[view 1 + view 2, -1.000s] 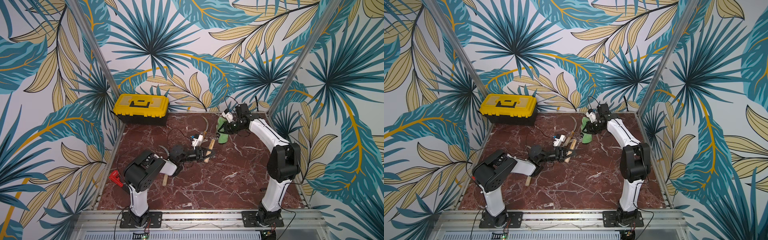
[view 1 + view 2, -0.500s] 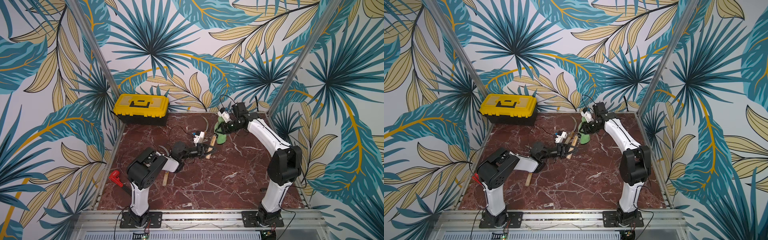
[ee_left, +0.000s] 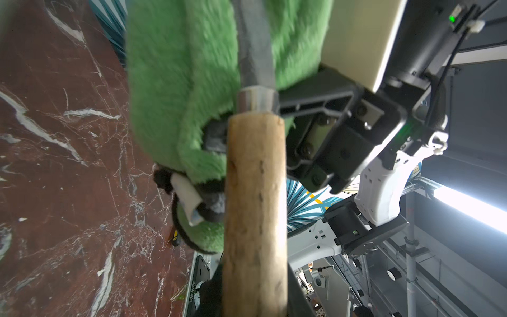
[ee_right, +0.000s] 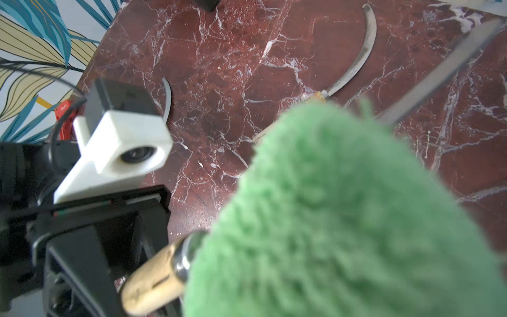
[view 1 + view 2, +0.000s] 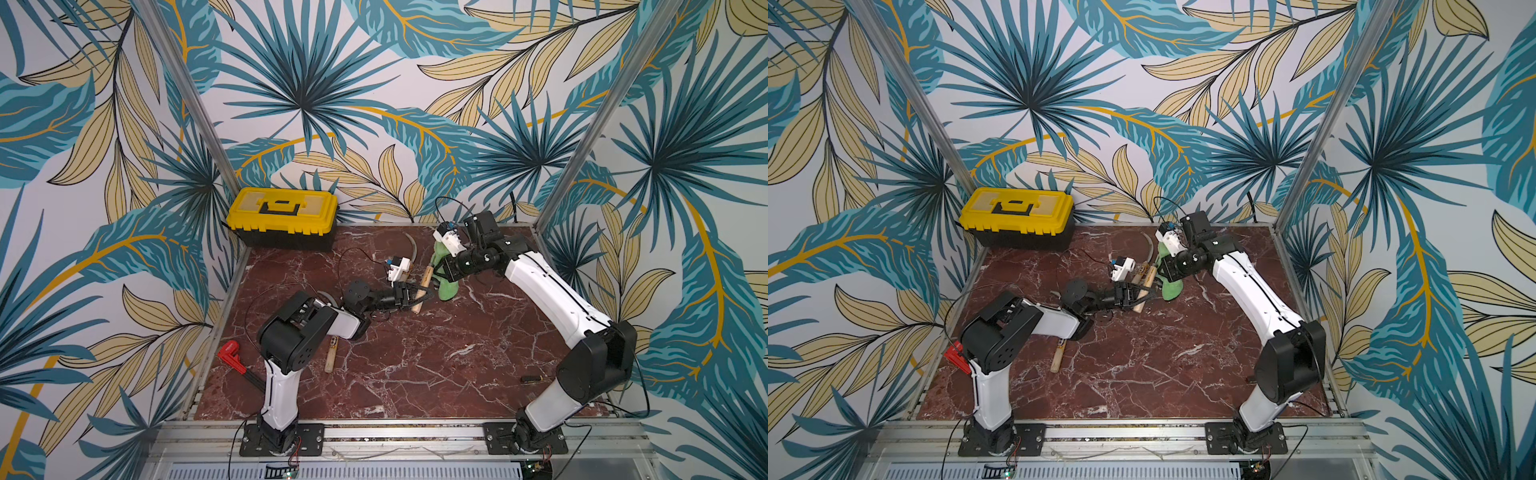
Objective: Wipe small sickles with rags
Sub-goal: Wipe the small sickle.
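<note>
BLADE MEETS CLOTH: The left gripper (image 5: 415, 296), jaws clamped tight, holds 1 small sickle (image 5: 423, 286) by its pale wooden handle, which slants across the middle of the red marble table (image 5: 415, 374). The sickle's grey blade runs up from a metal collar and presses into the green rag (image 5: 449, 289), with fuzzy pile showing on both sides of it in the left wrist view. The right gripper (image 5: 439, 275), reaching in from the far right, has its jaws closed on that rag, which hangs down from it beside the handle. Whether the rag's lower end touches the tabletop cannot be told.

Farther back, a 2nd sickle (image 4: 367, 48) lies flat on the marble near the rear wall. A 3rd sickle (image 5: 331, 353) lies beside the left arm, handle in the open and blade partly hidden under the arm. A yellow toolbox (image 5: 282, 208) sits in the back left corner, and a red-handled tool (image 5: 231, 354) lies at the table's left edge.
</note>
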Motion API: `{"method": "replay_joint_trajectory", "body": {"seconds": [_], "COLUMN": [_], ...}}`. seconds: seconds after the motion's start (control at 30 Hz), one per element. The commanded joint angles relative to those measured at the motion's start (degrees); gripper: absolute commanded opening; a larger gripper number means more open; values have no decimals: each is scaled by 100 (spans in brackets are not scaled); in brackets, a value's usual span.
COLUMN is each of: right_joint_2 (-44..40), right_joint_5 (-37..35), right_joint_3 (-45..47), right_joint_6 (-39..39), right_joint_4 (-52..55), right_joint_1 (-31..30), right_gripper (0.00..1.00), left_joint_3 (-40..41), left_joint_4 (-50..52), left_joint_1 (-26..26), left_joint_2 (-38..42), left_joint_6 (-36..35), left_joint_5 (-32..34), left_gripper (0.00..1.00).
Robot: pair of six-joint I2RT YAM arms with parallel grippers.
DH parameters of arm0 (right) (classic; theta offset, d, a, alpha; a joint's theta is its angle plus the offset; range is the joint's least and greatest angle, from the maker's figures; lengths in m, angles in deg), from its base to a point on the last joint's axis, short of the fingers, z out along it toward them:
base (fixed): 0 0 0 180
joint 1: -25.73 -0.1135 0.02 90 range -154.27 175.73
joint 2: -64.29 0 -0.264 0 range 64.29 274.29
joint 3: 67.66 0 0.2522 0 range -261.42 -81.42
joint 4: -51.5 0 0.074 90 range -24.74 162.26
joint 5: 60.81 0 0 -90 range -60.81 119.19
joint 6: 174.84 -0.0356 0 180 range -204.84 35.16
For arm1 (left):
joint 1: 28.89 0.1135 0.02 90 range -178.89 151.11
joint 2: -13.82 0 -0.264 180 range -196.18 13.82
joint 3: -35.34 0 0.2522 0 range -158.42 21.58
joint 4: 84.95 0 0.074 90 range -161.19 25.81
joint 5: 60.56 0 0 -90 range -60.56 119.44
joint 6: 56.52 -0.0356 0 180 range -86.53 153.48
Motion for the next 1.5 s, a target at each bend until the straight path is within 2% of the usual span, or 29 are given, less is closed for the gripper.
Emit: {"method": "replay_joint_trajectory", "body": {"seconds": [0.0,0.1,0.27,0.57,0.77,1.2,1.47], "right_joint_2": [-352,-304,187,1733,2385,2361,1777], "right_joint_5": [-388,-788,-505,-100,292,1104,1088], "right_joint_3": [288,376,158,-1311,-1983,-1991,-1637], "right_joint_6": [162,-119,-819,-951,-980,-698,-297], "right_joint_4": [108,-62,-524,-419,-288,-444,-576], "right_joint_1": [-69,125,657,713,757,797,727], "right_gripper": [3,3,2,2,2,2,2], "left_joint_3": [-157,-134,157,512,524,462,348], "left_joint_4": [-2,-2,-2,-2,-2,-2,0], "left_joint_1": [142,161,153,118,93,-50,-76], "left_joint_2": [-90,0,267,633,695,521,383], "left_joint_6": [13,2,-6,46,81,99,116], "left_joint_5": [-29,-37,-21,7,40,78,-16], "left_gripper": [0,0,0,0,0,0,0]}}
